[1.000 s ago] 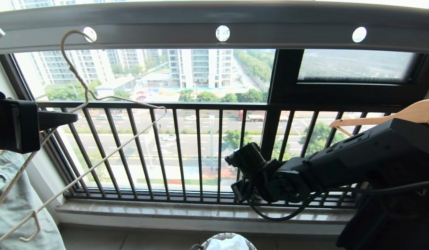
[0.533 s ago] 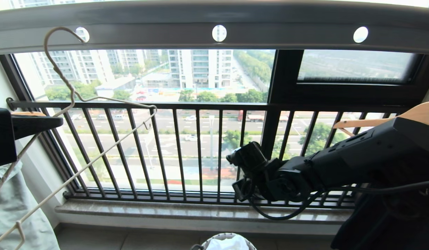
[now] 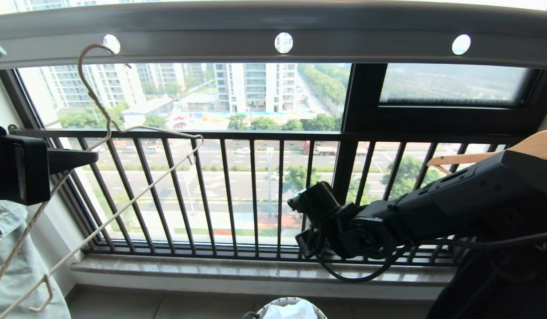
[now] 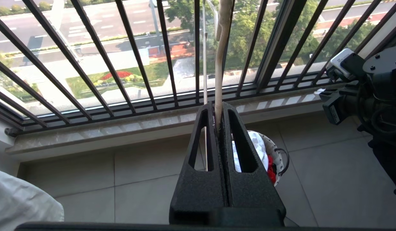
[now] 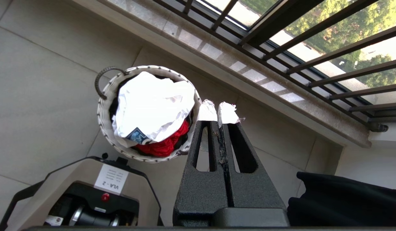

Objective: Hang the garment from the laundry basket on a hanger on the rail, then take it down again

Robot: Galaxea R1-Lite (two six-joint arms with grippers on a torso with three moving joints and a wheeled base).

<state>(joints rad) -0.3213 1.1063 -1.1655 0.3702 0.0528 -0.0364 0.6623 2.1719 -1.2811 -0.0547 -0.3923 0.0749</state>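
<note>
The grey rail [image 3: 370, 44] with its round holes spans the top of the head view. My left gripper [image 3: 94, 157] [image 4: 218, 110] is shut on the thin beige wire hanger [image 3: 122, 208] [image 4: 219, 64], holding it tilted at the far left. The hanger's hook lies at the leftmost hole; I cannot tell whether it passes through. The white garment [image 5: 149, 102] [image 3: 291, 310] lies crumpled in the laundry basket [image 5: 105, 122] [image 3: 273, 306] on the floor. My right gripper [image 5: 218, 112] is shut and empty, pointing down beside the basket.
A black barred window railing [image 3: 255, 135] and stone sill [image 3: 255, 270] stand behind. A wooden hanger [image 3: 521, 146] shows at the right, a pale denim garment [image 3: 16, 266] at the left. Red cloth [image 5: 162, 146] lies under the garment. The robot's base [image 5: 88, 186] sits near the basket.
The left gripper and hanger swung left and came back; the hook is again at the leftmost hole. The right arm has stayed still.
</note>
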